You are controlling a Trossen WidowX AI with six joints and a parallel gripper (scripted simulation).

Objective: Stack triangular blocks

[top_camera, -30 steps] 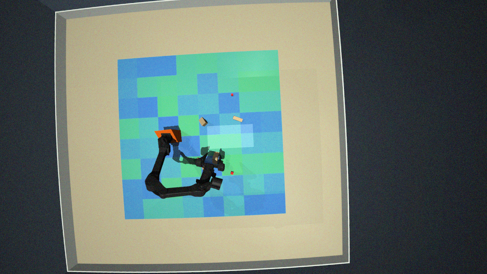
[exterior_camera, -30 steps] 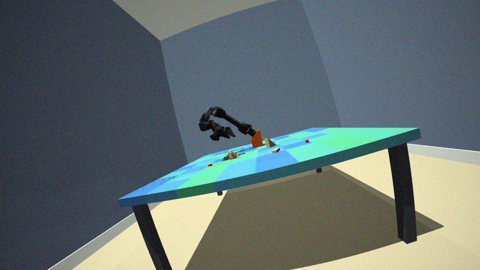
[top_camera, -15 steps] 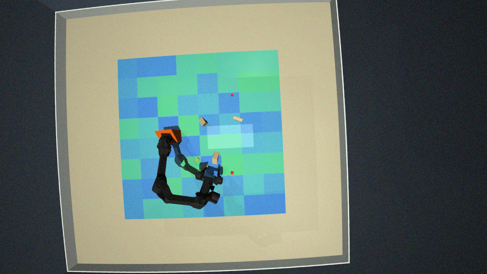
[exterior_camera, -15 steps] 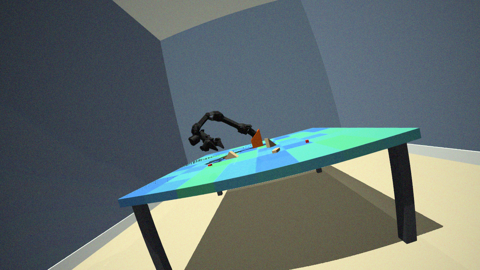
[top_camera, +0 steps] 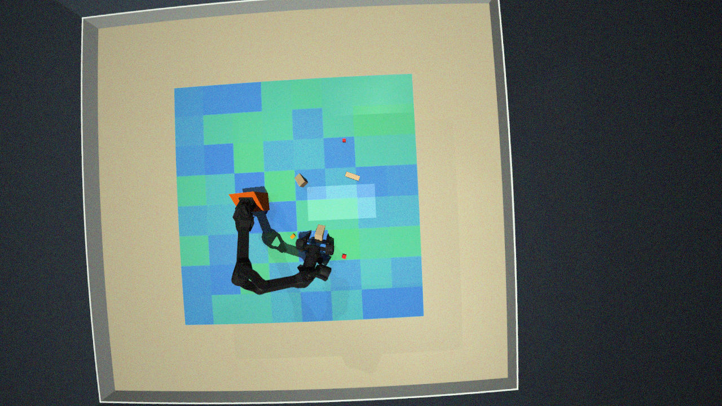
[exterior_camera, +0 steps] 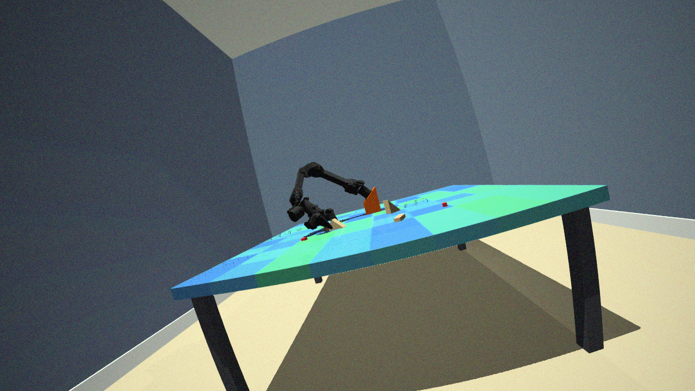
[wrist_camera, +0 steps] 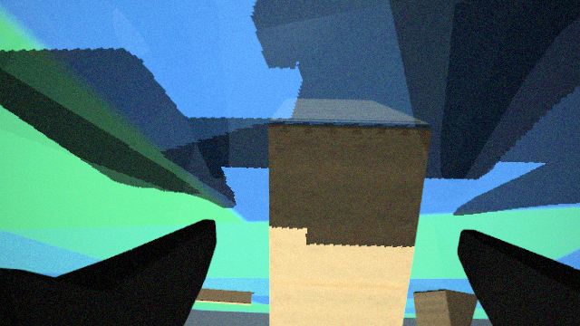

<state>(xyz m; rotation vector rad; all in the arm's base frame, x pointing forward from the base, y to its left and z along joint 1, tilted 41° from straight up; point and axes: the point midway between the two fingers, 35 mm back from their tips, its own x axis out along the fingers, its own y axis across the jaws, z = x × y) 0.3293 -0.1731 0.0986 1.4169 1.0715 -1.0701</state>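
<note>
In the top view, one triangular block (top_camera: 319, 232) (exterior_camera: 336, 224) (wrist_camera: 344, 226) sat on the bench (top_camera: 383, 298) (exterior_camera: 534, 194) below and right of the orange stand (top_camera: 264, 201) (exterior_camera: 372, 202), its visible face running lengthwise roughly up the view. The gripper (top_camera: 317, 236) (exterior_camera: 333, 219) (wrist_camera: 335, 236) was spread around it, pinching nothing. Above-right of the stand, the other block (top_camera: 301, 180) (exterior_camera: 390, 207) (wrist_camera: 432, 309) lay aslant; the exterior view showed its tall side toward the stand.

I'm seeing the tabletop (top_camera: 383, 120) (exterior_camera: 524, 204) (wrist_camera: 134, 246) showing a patchwork of blue, turquoise and green squares. The triangular block (top_camera: 301, 180) (exterior_camera: 390, 207) (wrist_camera: 432, 308) is wearing pale tan; two small cubes, one here (top_camera: 344, 140) (exterior_camera: 444, 205), the other there (top_camera: 344, 256) (exterior_camera: 303, 238), are glowing red; the arm (top_camera: 242, 247) (exterior_camera: 335, 177) is showing black, and the angular panel (top_camera: 262, 201) (exterior_camera: 372, 201) is blazing orange.
</note>
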